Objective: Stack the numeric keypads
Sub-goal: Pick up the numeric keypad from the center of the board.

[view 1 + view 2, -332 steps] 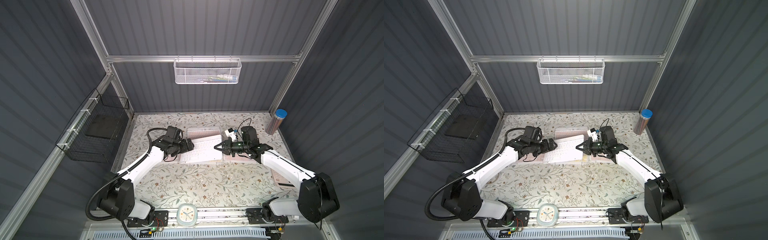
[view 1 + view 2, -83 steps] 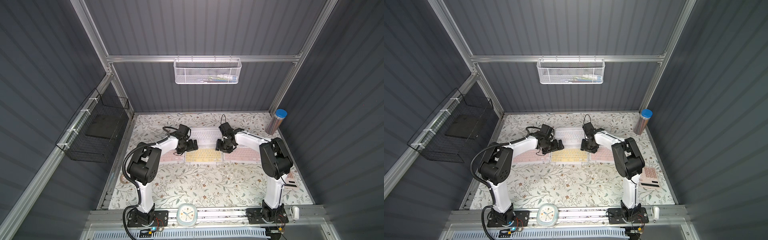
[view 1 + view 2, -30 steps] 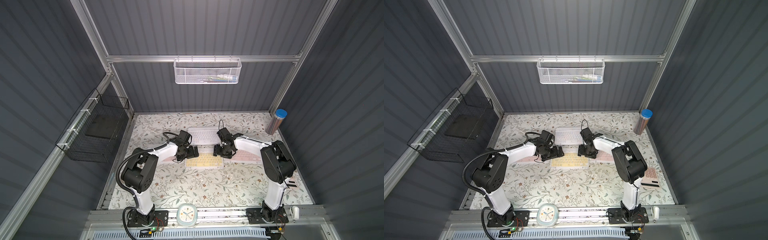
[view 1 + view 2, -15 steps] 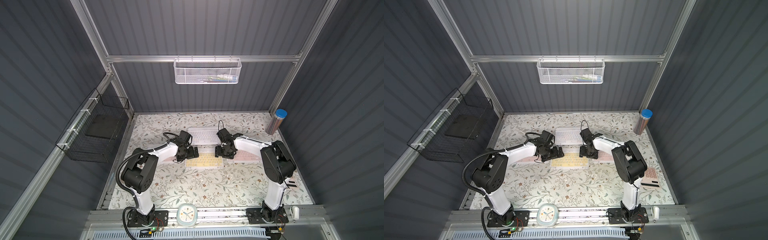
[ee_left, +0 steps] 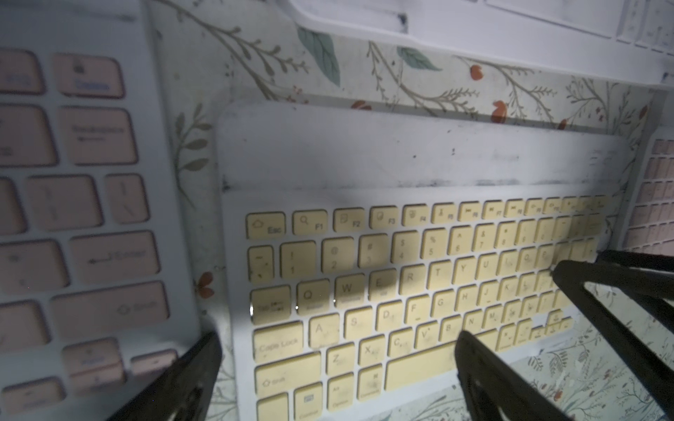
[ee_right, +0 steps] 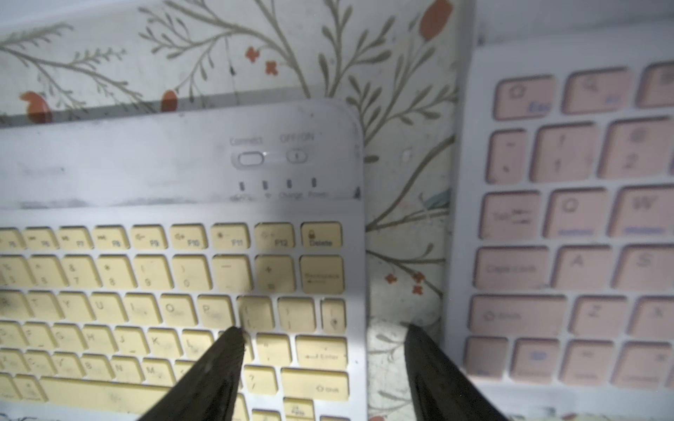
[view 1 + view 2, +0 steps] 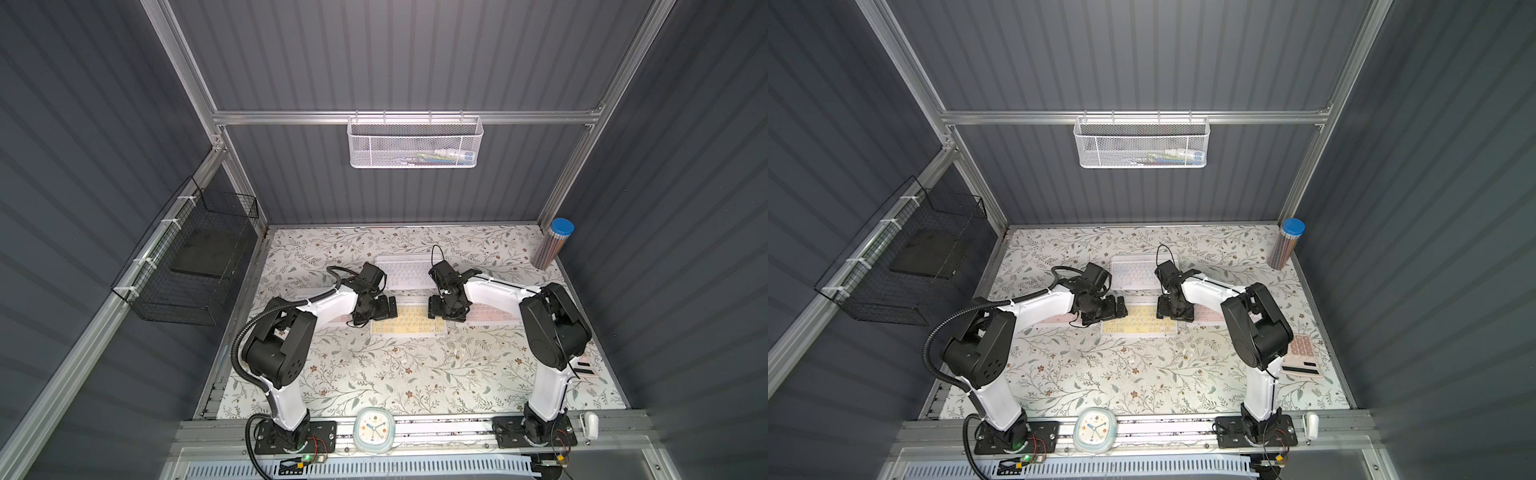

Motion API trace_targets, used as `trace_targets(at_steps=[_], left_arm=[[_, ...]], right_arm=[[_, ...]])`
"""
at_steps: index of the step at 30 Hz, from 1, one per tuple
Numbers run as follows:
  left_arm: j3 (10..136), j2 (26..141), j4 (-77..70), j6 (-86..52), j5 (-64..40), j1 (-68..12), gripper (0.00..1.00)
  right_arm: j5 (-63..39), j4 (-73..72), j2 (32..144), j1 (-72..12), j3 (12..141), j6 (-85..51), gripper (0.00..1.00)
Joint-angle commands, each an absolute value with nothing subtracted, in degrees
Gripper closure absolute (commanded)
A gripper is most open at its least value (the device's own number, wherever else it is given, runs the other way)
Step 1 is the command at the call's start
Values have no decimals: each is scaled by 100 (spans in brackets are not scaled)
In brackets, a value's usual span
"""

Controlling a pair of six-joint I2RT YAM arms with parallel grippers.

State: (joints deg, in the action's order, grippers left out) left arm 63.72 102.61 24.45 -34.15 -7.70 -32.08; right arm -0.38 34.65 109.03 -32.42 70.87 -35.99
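In both top views the yellow keypad (image 7: 409,326) (image 7: 1139,322) lies flat in the middle of the bench (image 7: 374,374), with the white keypad (image 7: 405,274) behind it. The left claw (image 7: 384,311) is at its left end and the right claw (image 7: 440,309) at its right end.

In the left wrist view, the left claw (image 5: 339,339) is spread wide and empty. One finger is over the yellow keys, the other by the gap next to the left pink keypad (image 5: 84,204).

In the right wrist view, the right claw (image 6: 322,330) is parted and empty, straddling the yellow keypad's right edge beside the right pink keypad (image 6: 569,233).

This looks like a two-ended pickup. Each outer finger should go down its gap without nudging the pink neighbours, then both claws should close together and lift level.
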Motion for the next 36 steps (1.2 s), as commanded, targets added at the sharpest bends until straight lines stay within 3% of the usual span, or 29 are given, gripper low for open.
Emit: trace_targets(at_steps=[1, 36], left_arm=[[6304, 10344, 2785, -3491, -669, -3274, 0], [6294, 10414, 2726, -3419, -636, -3463, 0]], right_arm=[[-3, 3745, 11028, -3334, 7176, -3744, 28], [-571, 3556, 11351, -3397, 7315, -3779, 28]])
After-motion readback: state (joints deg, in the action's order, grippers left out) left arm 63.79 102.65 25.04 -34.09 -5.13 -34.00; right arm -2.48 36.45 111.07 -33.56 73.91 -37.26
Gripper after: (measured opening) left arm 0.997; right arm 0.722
